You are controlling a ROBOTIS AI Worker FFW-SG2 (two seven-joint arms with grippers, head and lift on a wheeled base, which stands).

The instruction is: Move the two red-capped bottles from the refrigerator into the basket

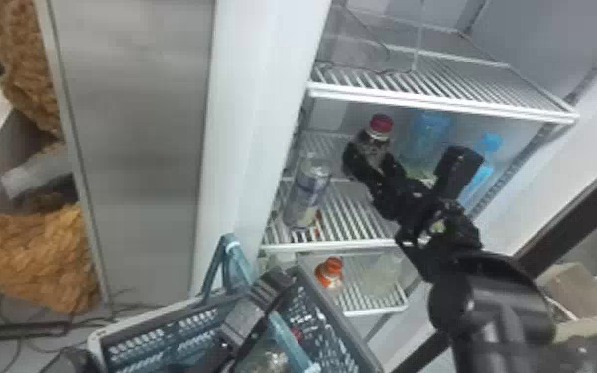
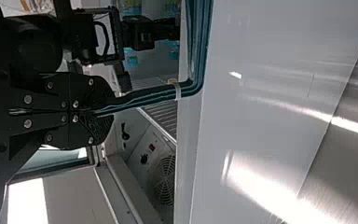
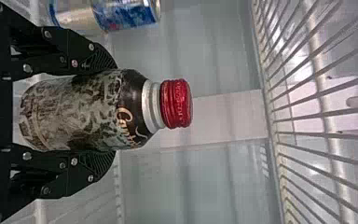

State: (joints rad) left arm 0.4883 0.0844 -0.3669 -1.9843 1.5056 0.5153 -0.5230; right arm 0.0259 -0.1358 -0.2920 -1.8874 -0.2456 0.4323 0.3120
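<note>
1. White wire-shelved refrigerator [image 1: 250, 124]: surrounding the black right gripper [image 3: 114, 111], its shelf overhead could catch the cap if the lift runs high.
2. Dark plastic basket [image 1: 336, 317], its teal handle [image 2: 198, 46] beside the closed, empty left gripper [image 2: 105, 111], may get knocked.
3. Silver-and-blue can [image 1: 307, 191], left of the right gripper, could topple in a sideways exit.
4. Red-capped, dark-patterned bottle [image 3: 84, 112], clamped between fingers parted to its width, might slip if squeezed weakly.
5. Red cap [image 1: 296, 333], in the basket below the right gripper, risks a knock.

My right tool [image 1: 373, 155] around the upright red-capped bottle [image 3: 74, 112], blue-and-silver can [image 3: 126, 13] at its nine o'clock, wire shelf [image 3: 328, 126] above
</note>
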